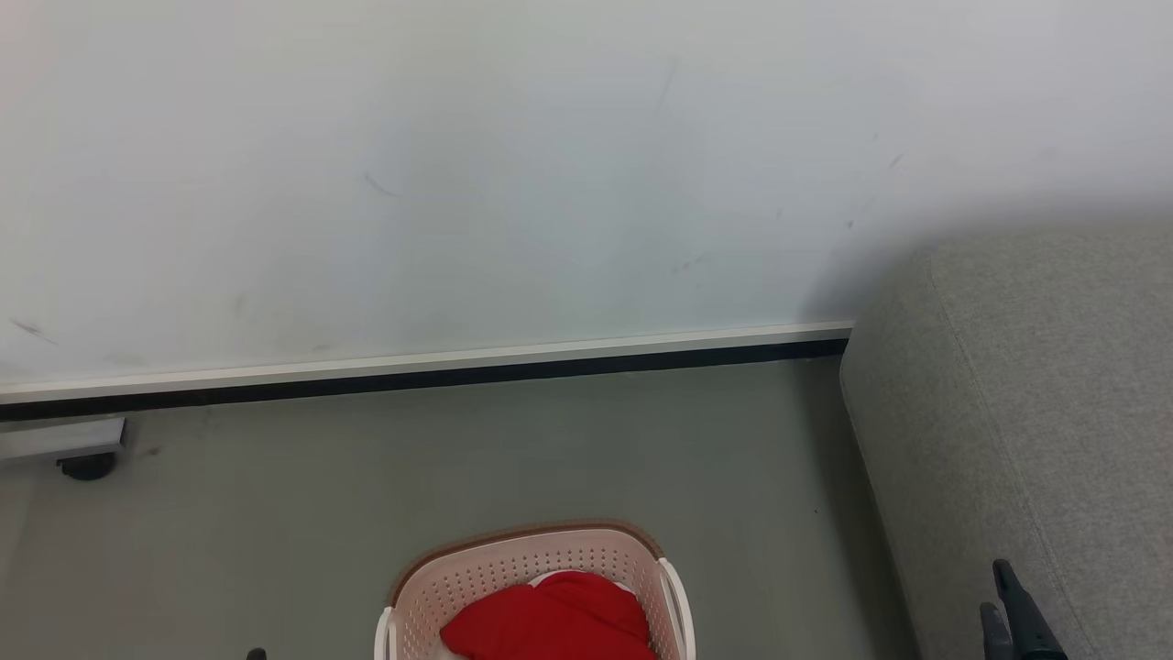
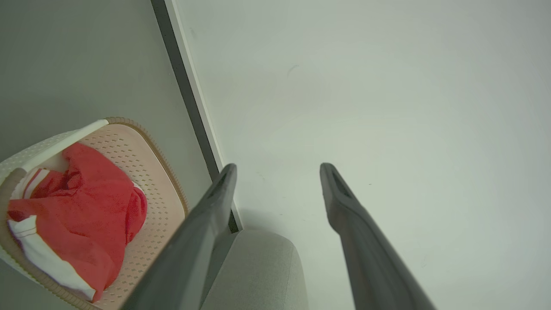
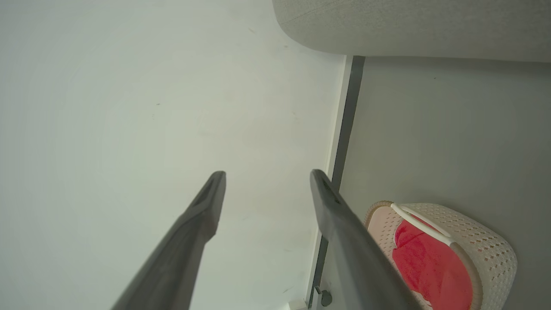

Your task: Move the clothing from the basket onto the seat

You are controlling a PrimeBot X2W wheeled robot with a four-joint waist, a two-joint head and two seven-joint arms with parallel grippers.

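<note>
The clothing (image 1: 550, 619) is a bright red heap with white-striped hems, lying in the cream-pink perforated basket (image 1: 550, 555) on the floor at the bottom centre of the head view. The grey seat (image 1: 1035, 385) rises to its right. My right gripper (image 1: 995, 591) stands open in front of the seat, empty. Only a dark tip of my left gripper (image 1: 257, 654) shows at the bottom edge. In the left wrist view my left gripper (image 2: 279, 168) is open and points at the wall, with the clothing (image 2: 86, 202) and basket (image 2: 159, 163) to its left. The right wrist view shows my right gripper (image 3: 267, 174) open, well above the basket (image 3: 486, 241).
A pale wall (image 1: 550, 183) with a white and black baseboard (image 1: 458, 367) runs behind the basket. A dark caster (image 1: 87, 466) under a grey frame sits at the far left. Grey floor (image 1: 412, 477) lies between the basket, wall and seat.
</note>
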